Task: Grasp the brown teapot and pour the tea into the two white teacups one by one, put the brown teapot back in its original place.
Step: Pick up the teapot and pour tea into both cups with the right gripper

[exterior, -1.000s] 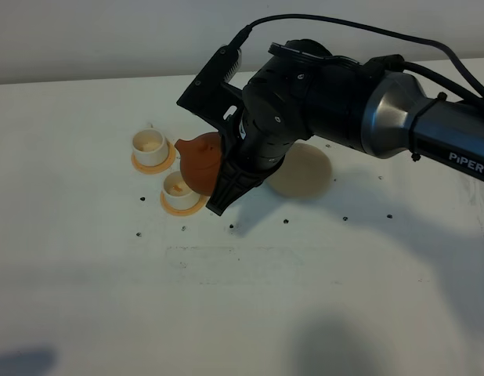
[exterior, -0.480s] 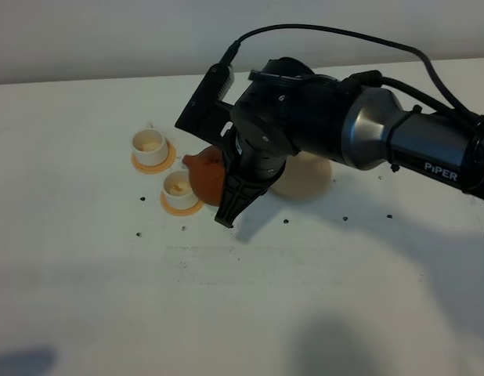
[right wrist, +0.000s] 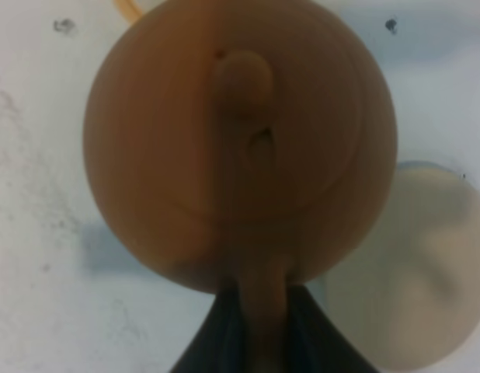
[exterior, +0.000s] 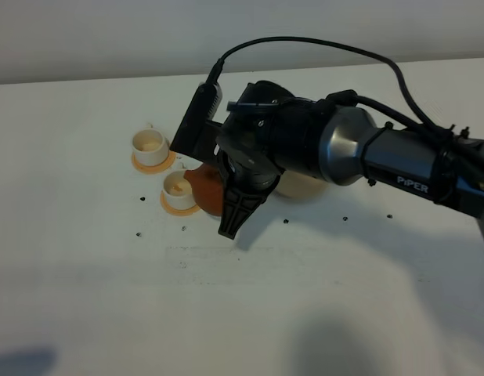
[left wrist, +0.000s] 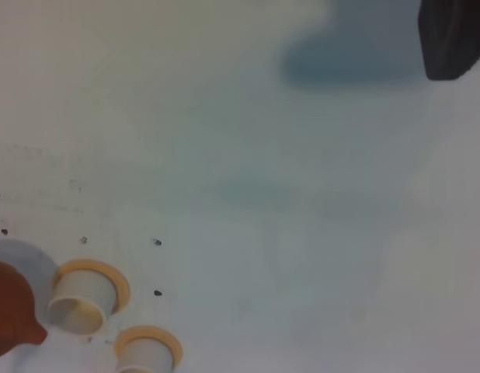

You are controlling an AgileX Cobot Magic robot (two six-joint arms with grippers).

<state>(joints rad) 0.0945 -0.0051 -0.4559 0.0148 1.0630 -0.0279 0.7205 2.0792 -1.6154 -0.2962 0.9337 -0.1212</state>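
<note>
Lowered in the frame since a second ago, the brown teapot (exterior: 201, 194) is hanging left of centre, with the right gripper (exterior: 229, 221) clamping its handle. Its spout is sitting beside the nearer white teacup (exterior: 178, 186). Behind it, the cream saucer (exterior: 308, 188) is lying uncovered, and the farther white teacup (exterior: 149, 143) is standing at the upper left. The left gripper is closed.

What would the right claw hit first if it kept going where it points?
Probably the white table, below the right gripper, which points down holding the brown teapot. Depth is unclear.

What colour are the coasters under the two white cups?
The coasters are orange-tan; the left wrist view shows them best.
</note>
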